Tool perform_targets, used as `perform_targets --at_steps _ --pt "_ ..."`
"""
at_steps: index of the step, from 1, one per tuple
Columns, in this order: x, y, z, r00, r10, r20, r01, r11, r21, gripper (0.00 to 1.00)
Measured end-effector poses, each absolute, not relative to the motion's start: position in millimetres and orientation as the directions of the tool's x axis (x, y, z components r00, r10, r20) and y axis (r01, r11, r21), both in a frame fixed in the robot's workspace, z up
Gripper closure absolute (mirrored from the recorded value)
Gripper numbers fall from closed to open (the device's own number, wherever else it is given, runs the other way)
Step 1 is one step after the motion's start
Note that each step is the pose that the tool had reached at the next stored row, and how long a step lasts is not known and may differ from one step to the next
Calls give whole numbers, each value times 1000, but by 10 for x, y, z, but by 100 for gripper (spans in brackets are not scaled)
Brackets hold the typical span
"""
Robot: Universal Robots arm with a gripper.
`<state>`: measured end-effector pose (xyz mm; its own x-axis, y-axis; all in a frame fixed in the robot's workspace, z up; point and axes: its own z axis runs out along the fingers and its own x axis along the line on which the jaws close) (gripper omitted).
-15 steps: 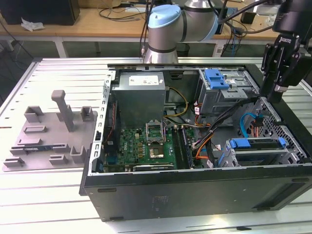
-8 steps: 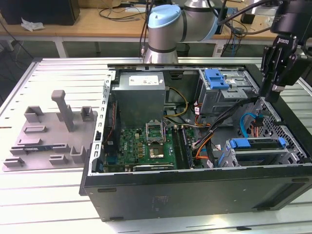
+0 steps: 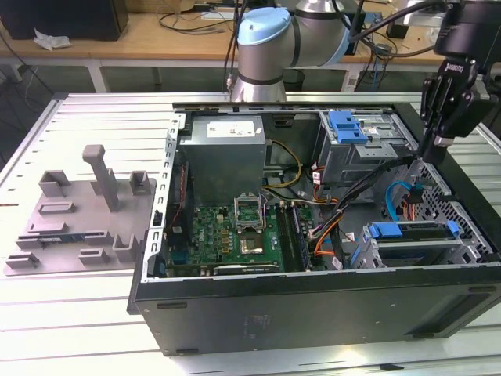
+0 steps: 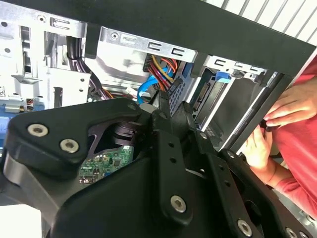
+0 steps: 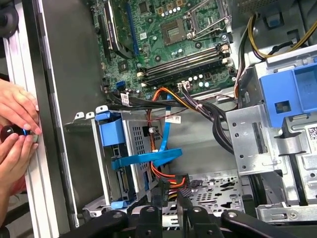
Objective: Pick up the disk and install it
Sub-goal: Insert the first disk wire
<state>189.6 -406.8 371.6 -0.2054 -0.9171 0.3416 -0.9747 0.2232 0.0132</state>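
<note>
Aluminium slatted table [image 3: 78, 313] holds the case [image 3: 313, 313], wooden desk [image 3: 156, 39] behind.

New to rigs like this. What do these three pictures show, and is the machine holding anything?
A grey robot arm with a black hand reaches into an open computer case lying on a slatted metal table. One picture looks on from outside; the other two come from cameras riding near the hand. A grey fixture plate lies beside the case. A person's hands pinch a small dark object next to the case. Whether the robot's hand holds anything, I cannot tell.
</note>
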Motion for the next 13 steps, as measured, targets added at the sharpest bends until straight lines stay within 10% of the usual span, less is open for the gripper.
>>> perform_targets --at_steps 13 --pt "1931 -4087 3623 -293 -888 355 -948 317 8 73"
